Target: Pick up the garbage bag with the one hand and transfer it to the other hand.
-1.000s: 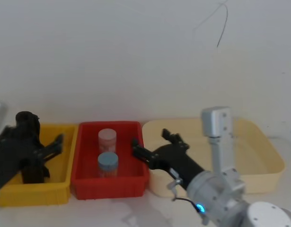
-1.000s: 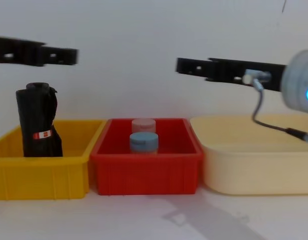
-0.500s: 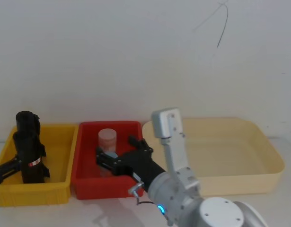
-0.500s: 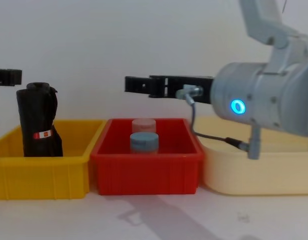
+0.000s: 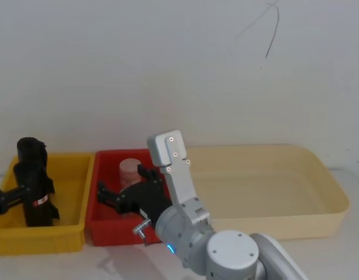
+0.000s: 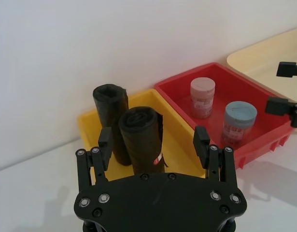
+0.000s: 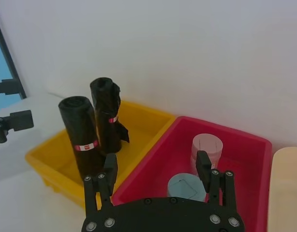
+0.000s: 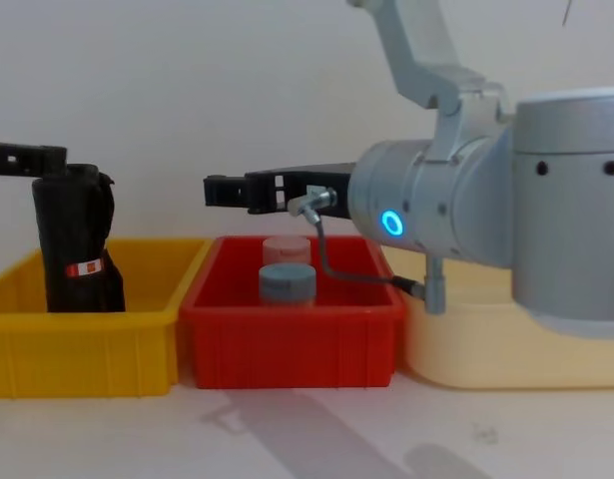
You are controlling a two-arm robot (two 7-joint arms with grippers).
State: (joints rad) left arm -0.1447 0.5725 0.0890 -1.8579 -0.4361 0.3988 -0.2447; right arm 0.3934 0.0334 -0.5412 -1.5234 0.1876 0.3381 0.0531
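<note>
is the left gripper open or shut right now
Open: the left gripper has its fingers spread wide apart, with the garbage bag seen through the gap, not clamped.

Garbage bag [image 5: 33, 178] upright in leftmost bin [image 5: 42, 241]

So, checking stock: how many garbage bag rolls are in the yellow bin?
2. Both stand upright in the yellow bin: the front roll and the rear roll just behind it.
</note>
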